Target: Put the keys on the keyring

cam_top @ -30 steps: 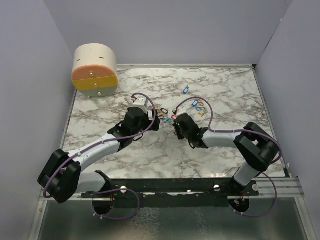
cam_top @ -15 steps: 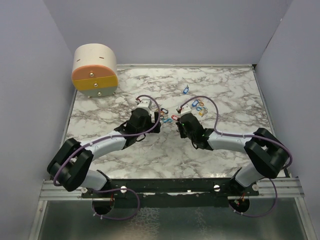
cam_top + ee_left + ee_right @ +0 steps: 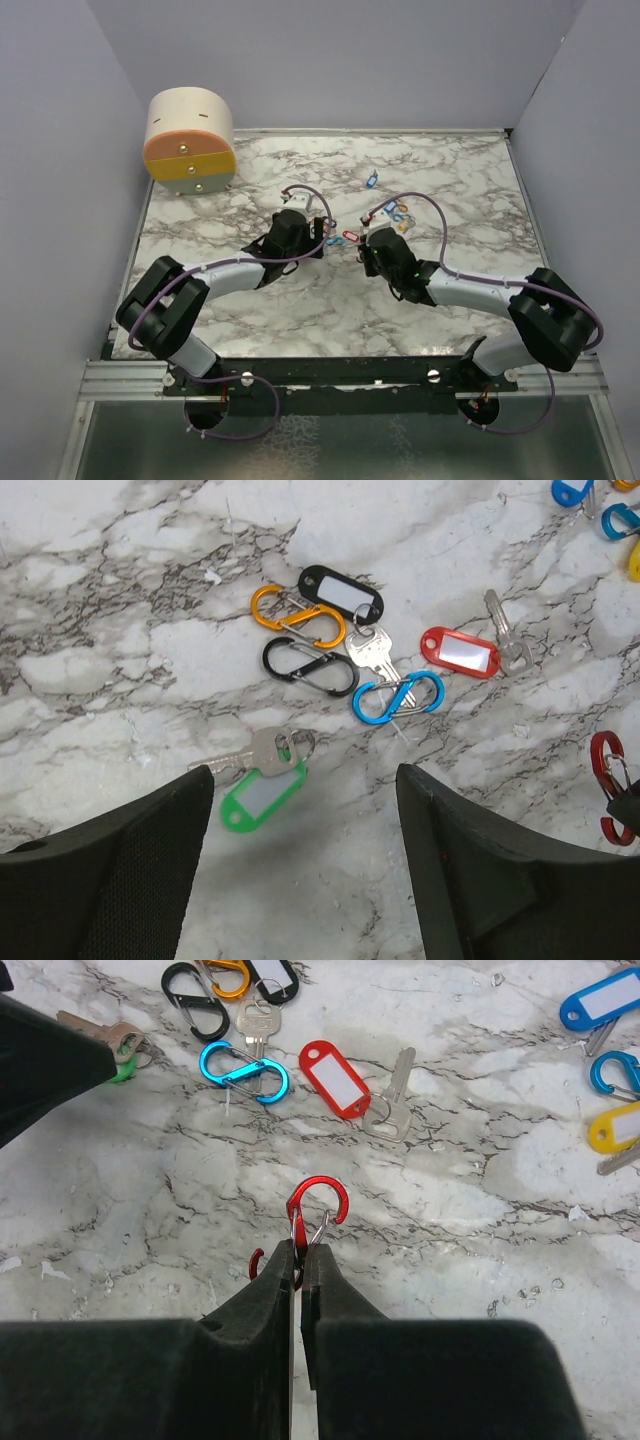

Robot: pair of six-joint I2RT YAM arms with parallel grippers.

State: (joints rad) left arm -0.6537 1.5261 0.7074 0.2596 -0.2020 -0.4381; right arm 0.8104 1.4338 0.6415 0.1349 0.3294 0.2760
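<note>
Key [image 3: 260,792] (green) between left claw [image 3: 303,780] fingers [image 3: 150,865]

Green-tagged key [image 3: 262,792] lies flat, left of the red-tagged key [image 3: 460,652]. Red keyring [image 3: 297,1203] is pinched by the right gripper [image 3: 301,1250]

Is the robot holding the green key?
No, the green key lies on the table between the jaws of the open left gripper, while the right gripper holds a red clip.

Light: bright, even, from overhead
Shadows: soft and faint on the table [image 3: 450,310]
Focus: wrist views crisp, overhead view softer
</note>
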